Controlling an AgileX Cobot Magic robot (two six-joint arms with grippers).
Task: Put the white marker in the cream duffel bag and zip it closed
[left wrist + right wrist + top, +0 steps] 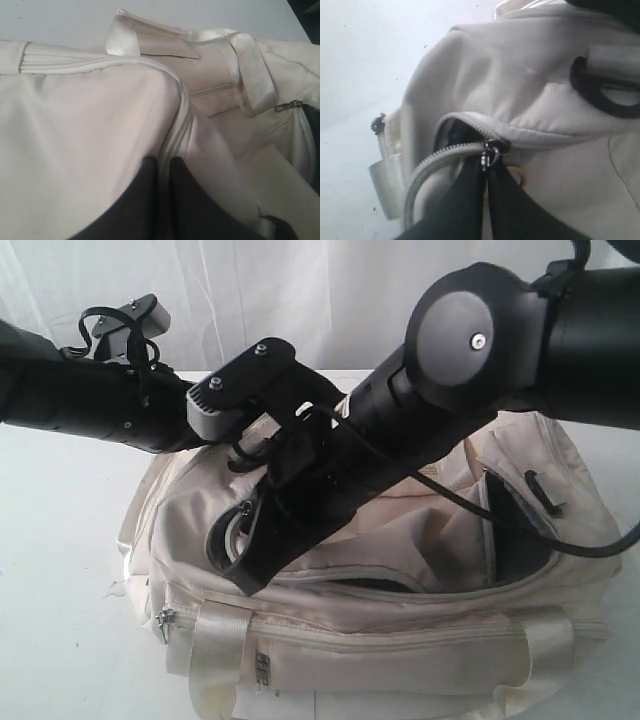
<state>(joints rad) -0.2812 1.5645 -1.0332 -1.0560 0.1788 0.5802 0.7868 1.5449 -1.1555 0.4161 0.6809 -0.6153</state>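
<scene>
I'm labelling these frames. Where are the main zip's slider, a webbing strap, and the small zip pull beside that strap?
Zip slider (491, 150): right wrist view, on the metal slider body.
Strap (254, 75): left wrist view, midway along the shiny webbing.
Zip pull (288, 105): left wrist view, on the metal tab.

— Where is the cream duffel bag (400, 640) lying?
— It is sitting slumped on the white desk (60, 540), its long side facing the exterior camera.
— And its top zip (445, 152)?
— It is gaping partly open, showing dark lining (520, 560). Shiny webbing straps (220, 640) are hanging down the front, where the front pocket zip (400, 626) is lying shut.
</scene>
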